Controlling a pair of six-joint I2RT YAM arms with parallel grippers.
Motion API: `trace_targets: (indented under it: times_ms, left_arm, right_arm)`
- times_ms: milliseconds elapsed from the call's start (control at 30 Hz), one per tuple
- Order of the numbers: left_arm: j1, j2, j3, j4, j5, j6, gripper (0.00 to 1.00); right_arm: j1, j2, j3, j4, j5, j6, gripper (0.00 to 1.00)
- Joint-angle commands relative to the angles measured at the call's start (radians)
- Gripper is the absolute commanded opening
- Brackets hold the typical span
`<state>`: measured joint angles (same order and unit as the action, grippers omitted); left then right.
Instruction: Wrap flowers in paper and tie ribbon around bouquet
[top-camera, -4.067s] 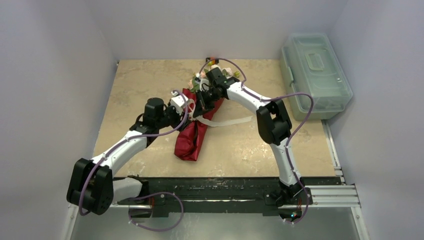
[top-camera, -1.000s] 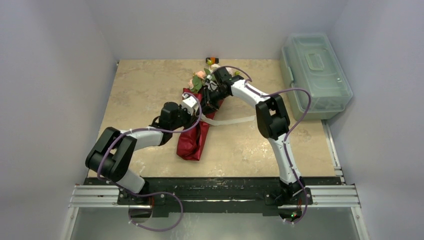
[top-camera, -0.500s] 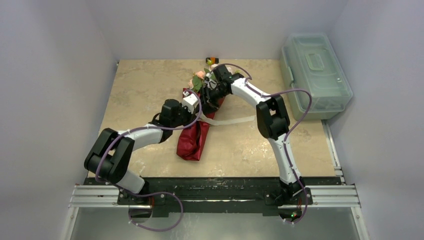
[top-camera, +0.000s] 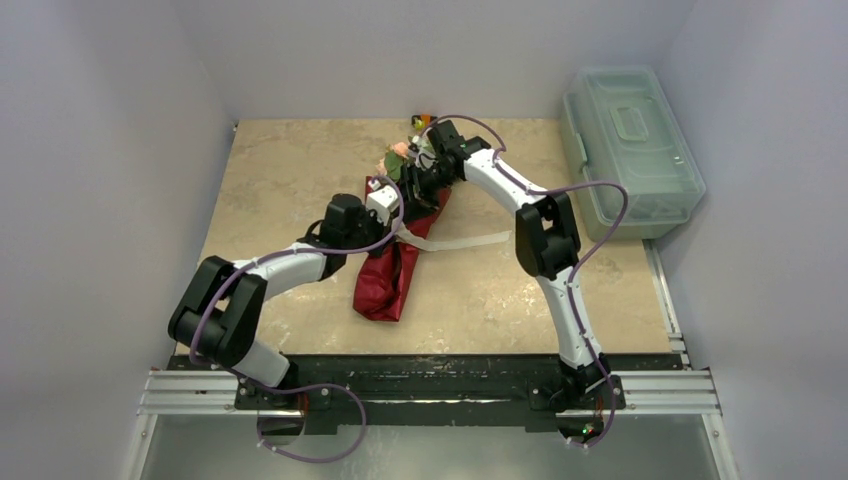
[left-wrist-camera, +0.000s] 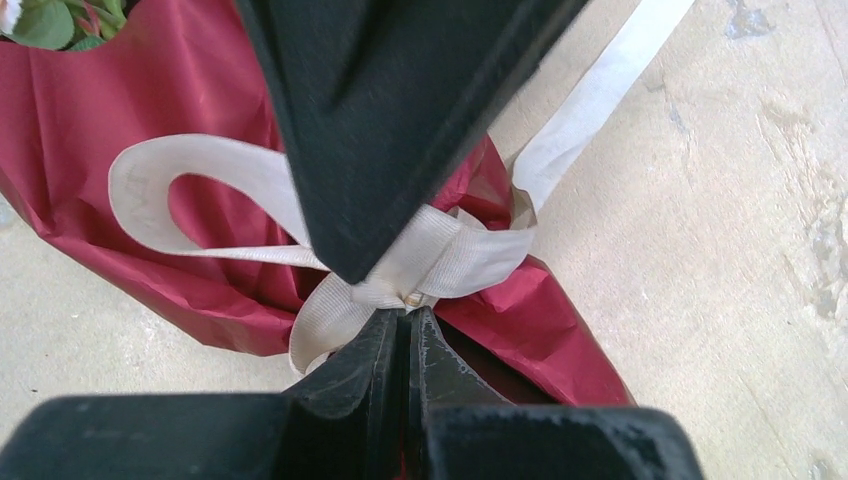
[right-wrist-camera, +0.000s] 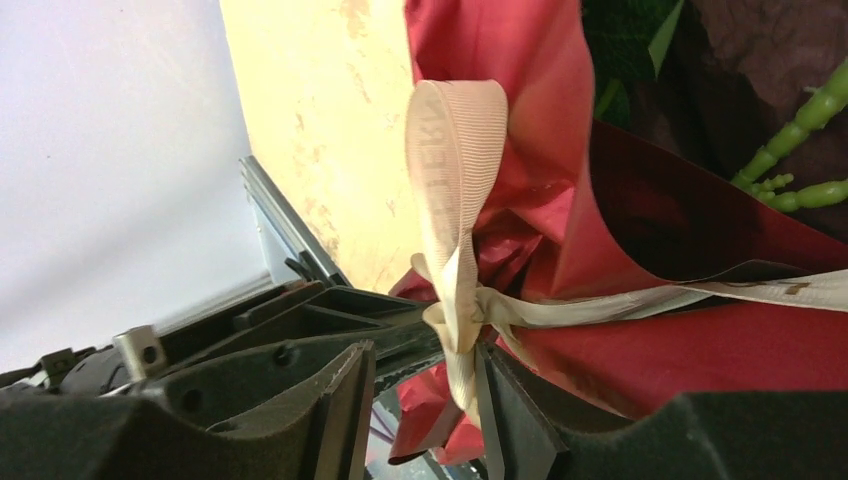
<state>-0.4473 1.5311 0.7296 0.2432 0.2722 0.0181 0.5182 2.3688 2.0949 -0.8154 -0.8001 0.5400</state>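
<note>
Compared with the overhead view four seconds earlier, the left arm has folded its elbow inward and carried the left gripper (top-camera: 393, 212) closer against the bundle. The right gripper (top-camera: 418, 188) has shifted slightly toward the upper centre of the frame, nearer the flowers (top-camera: 400, 155). Wrapping appears complete: the bouquet (top-camera: 384, 275) lies on the desk (top-camera: 280, 170) at centre frame, blooms toward the top. The red paper (left-wrist-camera: 90, 110) is gathered at its waist by the ribbon (left-wrist-camera: 455, 255), which is already crossed into a knot. In the left wrist view one loop stands at the upper left and a free tail runs to the upper right. The step in hand is judged to be the tying of the bow. The left gripper is clenched, tips meeting at the knot; whether a fold of ribbon is pinched there cannot be told. The right gripper is released, its fingers (right-wrist-camera: 345, 390) apart with a strand hanging between them. The next move likely calls for regrasping the tail or loop and drawing it snug without loosening the knot.
</note>
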Motion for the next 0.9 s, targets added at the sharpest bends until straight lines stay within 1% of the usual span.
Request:
trace_targets:
  times_ms: [0, 233, 433, 600, 867]
  left_arm:
    - [0.003, -0.044, 0.048, -0.056, 0.037, -0.006, 0.0]
    - [0.002, -0.052, 0.041, -0.08, 0.049, 0.015, 0.0]
    - [0.002, -0.047, 0.023, -0.051, 0.056, 0.012, 0.0]
    - [0.002, -0.042, 0.013, -0.028, 0.069, 0.017, 0.0]
    - [0.002, -0.023, 0.007, -0.027, 0.095, 0.043, 0.0]
  right_arm:
    - [-0.011, -0.008, 0.073, -0.023, 0.014, -0.037, 0.49]
    - [-0.011, 0.021, 0.099, 0.0, 0.02, -0.032, 0.49]
    - [-0.008, 0.043, 0.116, 0.047, 0.051, -0.045, 0.48]
    - [0.009, 0.077, 0.167, 0.045, 0.067, -0.067, 0.48]
    - [0.024, 0.095, 0.162, 0.156, 0.078, -0.001, 0.47]
